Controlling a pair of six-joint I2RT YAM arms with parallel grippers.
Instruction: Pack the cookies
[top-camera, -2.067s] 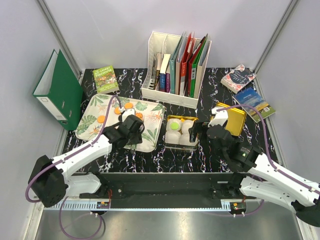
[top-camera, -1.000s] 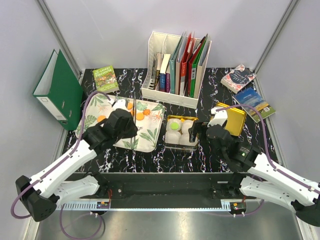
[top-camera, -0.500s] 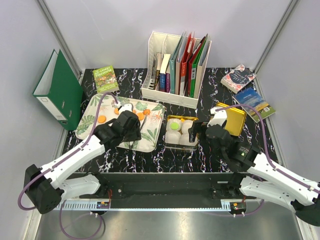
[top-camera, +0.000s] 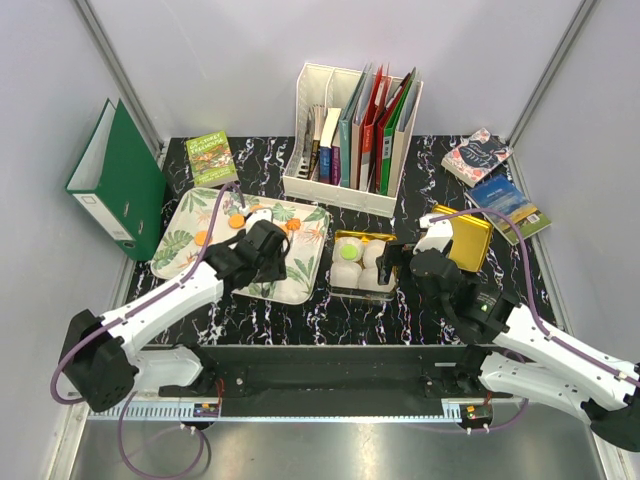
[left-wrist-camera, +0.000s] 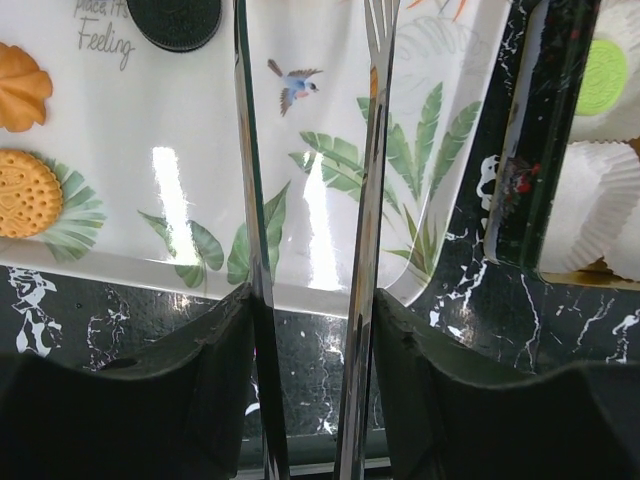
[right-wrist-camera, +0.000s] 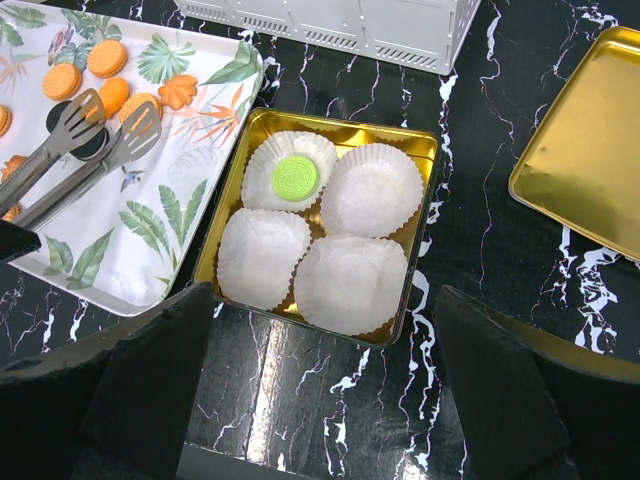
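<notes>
Several orange cookies (right-wrist-camera: 105, 57) and two black cookies (left-wrist-camera: 175, 15) lie on the leaf-print tray (left-wrist-camera: 160, 130). My left gripper (left-wrist-camera: 312, 310) holds metal tongs (left-wrist-camera: 370, 200). The tong arms stand apart, and their tips (right-wrist-camera: 90, 115) hover over a black cookie with nothing pinched between them. One green cookie (right-wrist-camera: 295, 177) rests in a white paper cup inside the gold tin (right-wrist-camera: 425, 150); the other three cups hold nothing. At the tin's right edge my right gripper (right-wrist-camera: 320, 320) is open and holds nothing.
The tin's gold lid (top-camera: 468, 238) lies right of the tin. A white file rack (top-camera: 350, 130) with books stands behind. A green binder (top-camera: 120, 180) leans at the left wall. Loose books (top-camera: 495, 180) lie at the back right and one (top-camera: 210, 158) behind the tray.
My left arm has moved up a little, and the tong arms have spread apart. The right arm has not moved.
</notes>
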